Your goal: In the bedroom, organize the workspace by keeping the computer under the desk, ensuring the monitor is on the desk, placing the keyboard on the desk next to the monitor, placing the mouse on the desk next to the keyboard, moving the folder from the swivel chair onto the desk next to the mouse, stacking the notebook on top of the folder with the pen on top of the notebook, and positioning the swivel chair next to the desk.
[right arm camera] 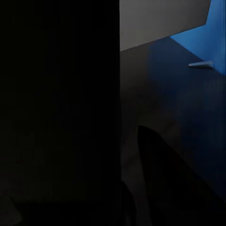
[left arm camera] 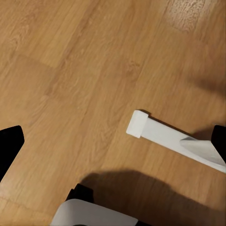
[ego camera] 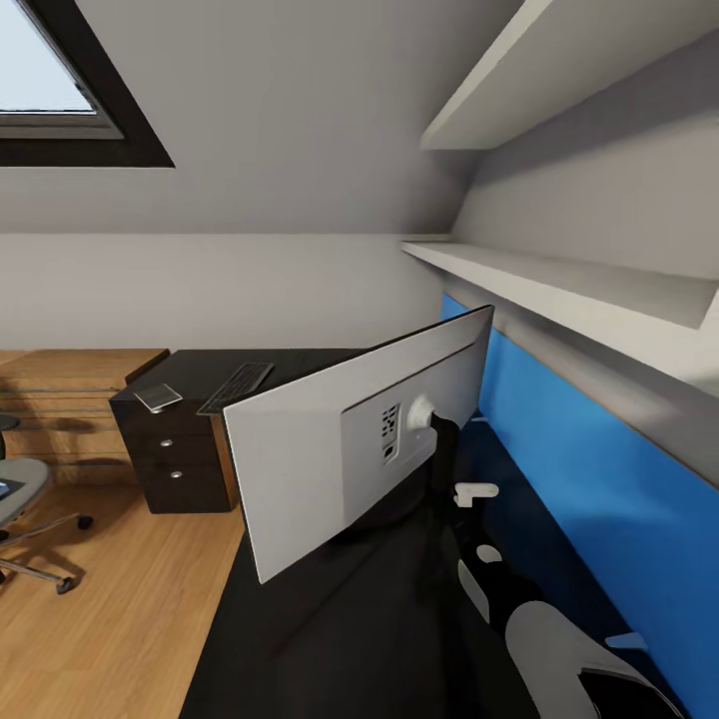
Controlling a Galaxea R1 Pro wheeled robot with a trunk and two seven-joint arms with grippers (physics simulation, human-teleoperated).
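Left wrist view looks down on the wooden floor. The left claw hangs there open, one black finger at each edge of the picture and nothing between them, with a white bar lying below it.

In the head view, the swivel chair stands at the far left on the floor, well apart from the monitor. A wooden dresser sits behind it. Next comes the dark drawer end of the counter. A thin grey flat sheet, probably the notebook, lies on the top of it, and the keyboard is just beside that.

The monitor stands in the middle with its pale back to the camera. It is tilted, with its low corner near the counter's front edge. Its black stand is on the far side, where the right arm reaches in along the blue wall under the shelves.

The right wrist view is mostly dark. It shows the monitor's grey back, the black counter top and the blue wall. I cannot tell whether the right claw is open or clamped on the stand.

The step in hand seems to be settling the monitor. To do it well, bring the screen level, set the foot of the stand flat and well in from the edge, and let go only once it is steady. Leave bare counter beside it for the keyboard.
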